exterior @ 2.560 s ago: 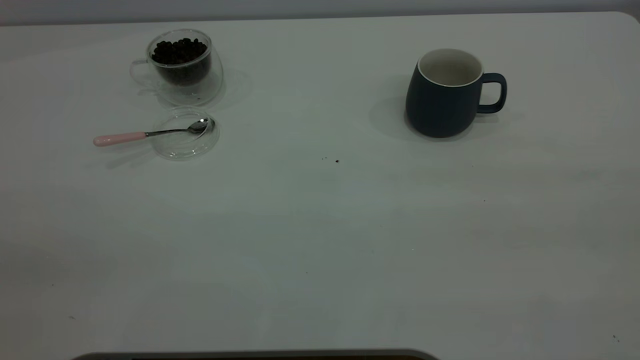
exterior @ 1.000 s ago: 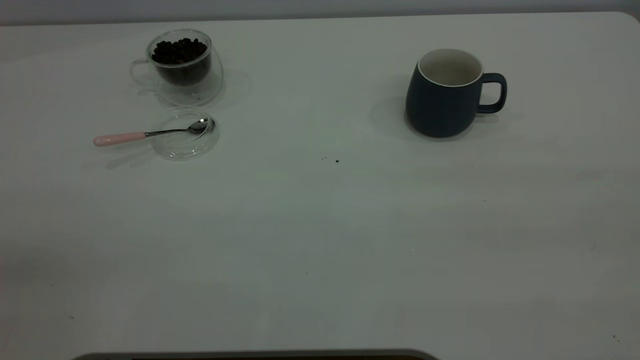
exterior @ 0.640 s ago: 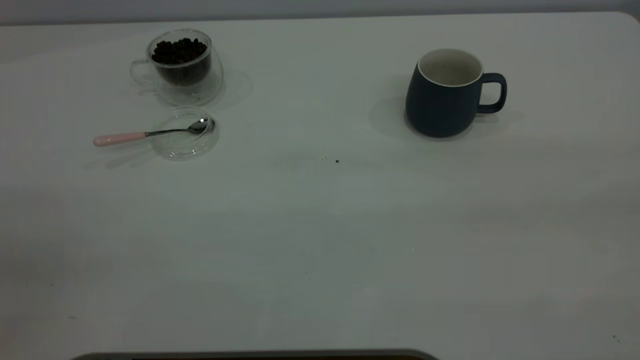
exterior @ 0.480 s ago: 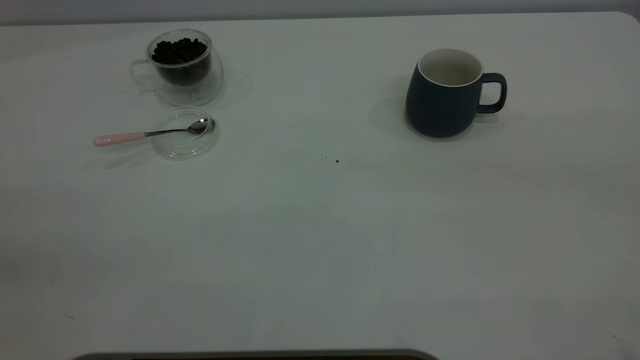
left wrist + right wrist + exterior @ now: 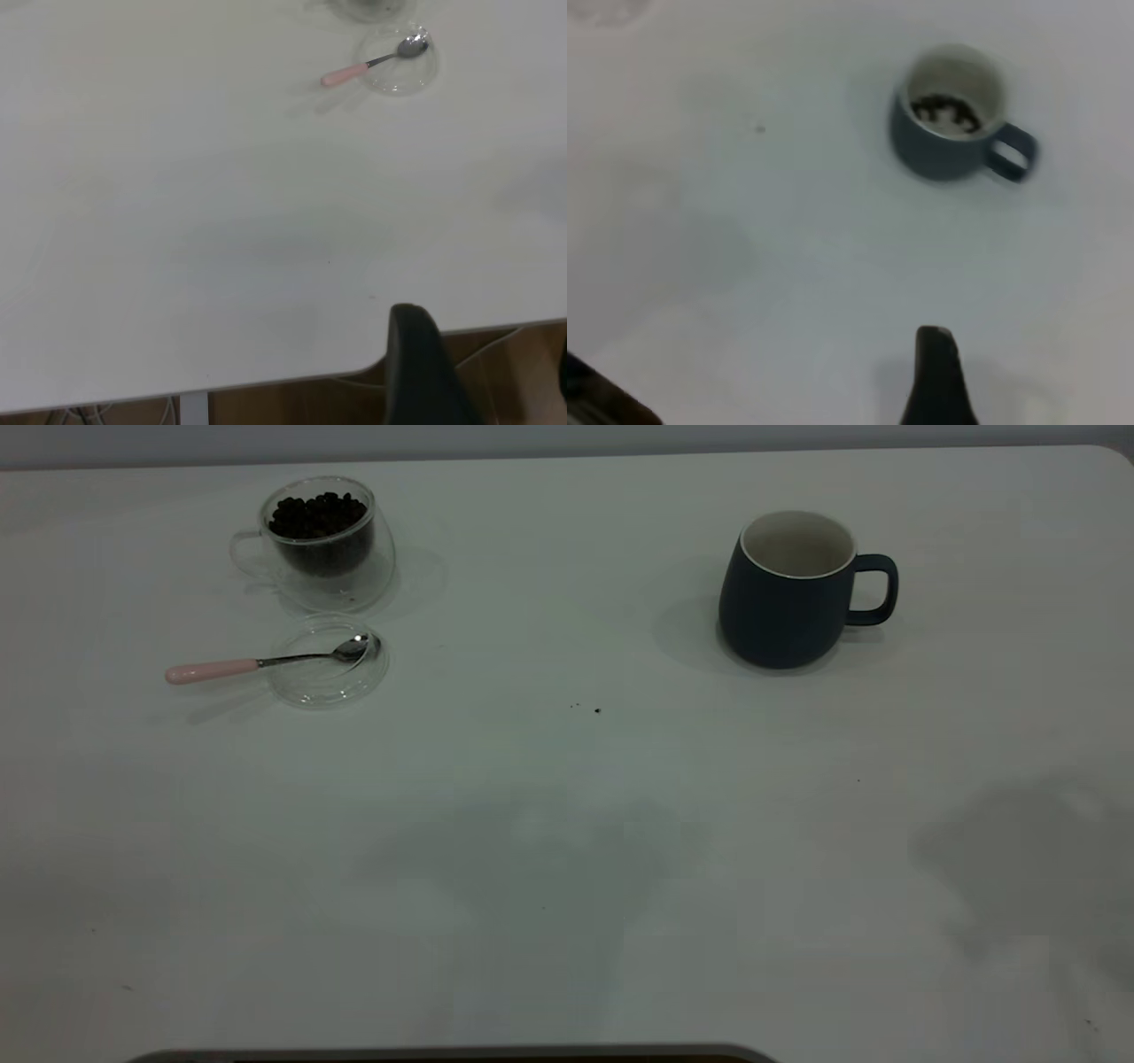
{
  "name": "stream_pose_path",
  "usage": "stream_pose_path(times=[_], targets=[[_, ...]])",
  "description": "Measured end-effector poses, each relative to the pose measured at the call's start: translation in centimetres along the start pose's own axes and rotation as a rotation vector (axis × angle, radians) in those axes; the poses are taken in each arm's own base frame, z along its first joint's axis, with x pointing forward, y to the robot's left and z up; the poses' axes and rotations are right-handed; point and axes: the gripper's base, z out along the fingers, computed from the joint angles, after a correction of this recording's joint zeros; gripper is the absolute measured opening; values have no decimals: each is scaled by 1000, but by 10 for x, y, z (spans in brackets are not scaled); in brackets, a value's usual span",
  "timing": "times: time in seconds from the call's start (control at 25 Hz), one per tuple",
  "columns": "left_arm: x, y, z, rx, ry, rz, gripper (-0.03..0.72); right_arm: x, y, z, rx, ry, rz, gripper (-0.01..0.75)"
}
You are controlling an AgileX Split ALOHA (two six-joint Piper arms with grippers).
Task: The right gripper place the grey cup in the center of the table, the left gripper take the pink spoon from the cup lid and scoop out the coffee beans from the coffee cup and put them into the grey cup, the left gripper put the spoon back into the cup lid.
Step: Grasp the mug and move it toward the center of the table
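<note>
Finds the grey cup [image 5: 784, 602] upright toward the table's [image 5: 567, 886] far right corner, not yet at centre, well apart from the right gripper [image 5: 935, 376] above the near right edge. Rests the pink spoon [image 5: 257, 662] with its bowl in the cup lid [image 5: 328, 686], just beside the coffee cup [image 5: 323, 549] of coffee beans [image 5: 317, 514] at the far left, handle overhanging, probably easy for the left gripper [image 5: 421, 363] to take. Has the left gripper part open and both grippers empty. Cannot tell whether the right is open or closed.
</note>
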Motion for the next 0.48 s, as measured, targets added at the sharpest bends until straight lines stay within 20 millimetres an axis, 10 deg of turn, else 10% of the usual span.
stream_pose_path(times=[0.48], targets=[[0,0,0,0,0,0,436,-14,-43,133,-103,45,-327,583]])
